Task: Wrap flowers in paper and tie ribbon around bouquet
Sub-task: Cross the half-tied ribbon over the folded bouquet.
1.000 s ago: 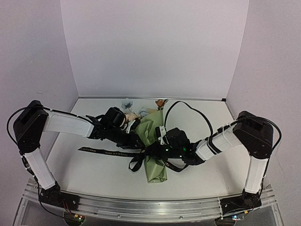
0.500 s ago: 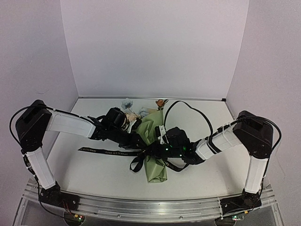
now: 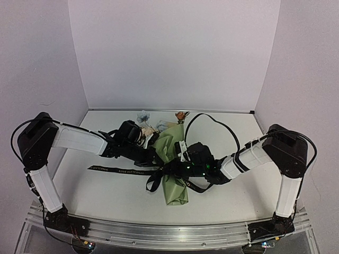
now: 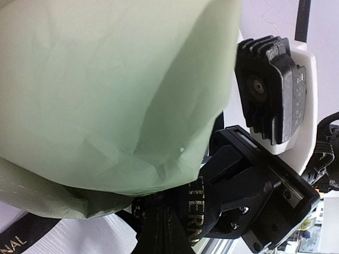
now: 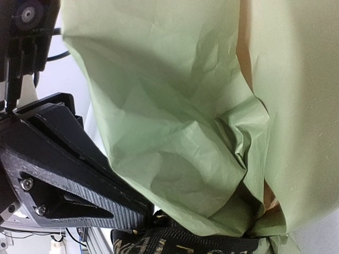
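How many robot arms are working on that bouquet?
2. The left arm reaches in from the left, the right arm from the right; both meet at the bouquet. No others appear hidden.

Left tool (image 3: 158, 159): jaws earlier closed, still closed now.

Green paper bouquet (image 3: 169, 145) lying mid-table, flower heads (image 3: 143, 116) at far end; black lettered ribbon (image 3: 122, 171) crossing its waist, trailing left

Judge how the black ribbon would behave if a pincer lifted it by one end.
Likely floppy: the ribbon lies flat on the table, looping limply beside the bouquet. Probably light, being thin and narrow; it would trail.
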### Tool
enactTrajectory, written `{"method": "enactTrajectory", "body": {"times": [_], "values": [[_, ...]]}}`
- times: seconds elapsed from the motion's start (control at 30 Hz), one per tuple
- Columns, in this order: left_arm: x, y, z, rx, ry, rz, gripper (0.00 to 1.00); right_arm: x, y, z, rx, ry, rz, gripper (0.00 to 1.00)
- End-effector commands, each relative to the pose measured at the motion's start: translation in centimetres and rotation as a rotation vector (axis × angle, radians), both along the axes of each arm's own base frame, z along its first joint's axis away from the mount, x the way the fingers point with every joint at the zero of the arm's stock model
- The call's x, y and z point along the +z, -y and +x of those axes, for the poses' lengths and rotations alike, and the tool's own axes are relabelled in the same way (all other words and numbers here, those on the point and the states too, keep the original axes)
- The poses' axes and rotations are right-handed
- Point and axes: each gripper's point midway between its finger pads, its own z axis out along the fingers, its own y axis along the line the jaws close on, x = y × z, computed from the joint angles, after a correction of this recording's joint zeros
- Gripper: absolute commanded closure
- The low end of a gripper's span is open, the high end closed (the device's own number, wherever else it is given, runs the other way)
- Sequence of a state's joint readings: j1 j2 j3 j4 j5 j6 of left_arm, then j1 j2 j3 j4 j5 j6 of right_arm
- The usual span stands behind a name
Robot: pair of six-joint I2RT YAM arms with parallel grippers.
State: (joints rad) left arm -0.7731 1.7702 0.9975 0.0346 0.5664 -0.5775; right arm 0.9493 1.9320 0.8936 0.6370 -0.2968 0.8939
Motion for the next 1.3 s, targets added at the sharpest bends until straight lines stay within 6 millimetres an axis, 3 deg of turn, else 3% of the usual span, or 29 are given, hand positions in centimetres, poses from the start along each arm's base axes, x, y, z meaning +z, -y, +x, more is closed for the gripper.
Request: {"method": "enactTrajectory", "body": {"times": [0.0,0.2,0.47,0.87,1.07,1.27], "values": [[1.1,-0.1,0.6,0.036,0.031,-0.025,1.00,2.0,-0.2,0.5,0.002,0.046,0.044,0.95],[2.1,-0.7,1.3,0.109,0.056,-0.027,1.00,2.4,0.8,-0.2,0.003,0.050,0.025,0.89],[2.9,-0.9,1.5,0.134,0.055,-0.040,1.00,2.2,2.5,-1.0,-0.005,0.030,-0.045,0.88],[3.1,0.5,0.8,0.113,0.030,-0.056,1.00,1.8,5.0,-2.6,0.018,0.012,-0.190,0.88],[4.0,1.1,0.6,0.102,-0.001,-0.077,1.00,3.4,4.7,-4.8,0.112,0.098,-0.248,0.83],[5.6,1.6,-0.1,0.068,-0.041,-0.105,1.00,4.1,3.0,-5.5,0.170,0.129,-0.187,0.77]]}}
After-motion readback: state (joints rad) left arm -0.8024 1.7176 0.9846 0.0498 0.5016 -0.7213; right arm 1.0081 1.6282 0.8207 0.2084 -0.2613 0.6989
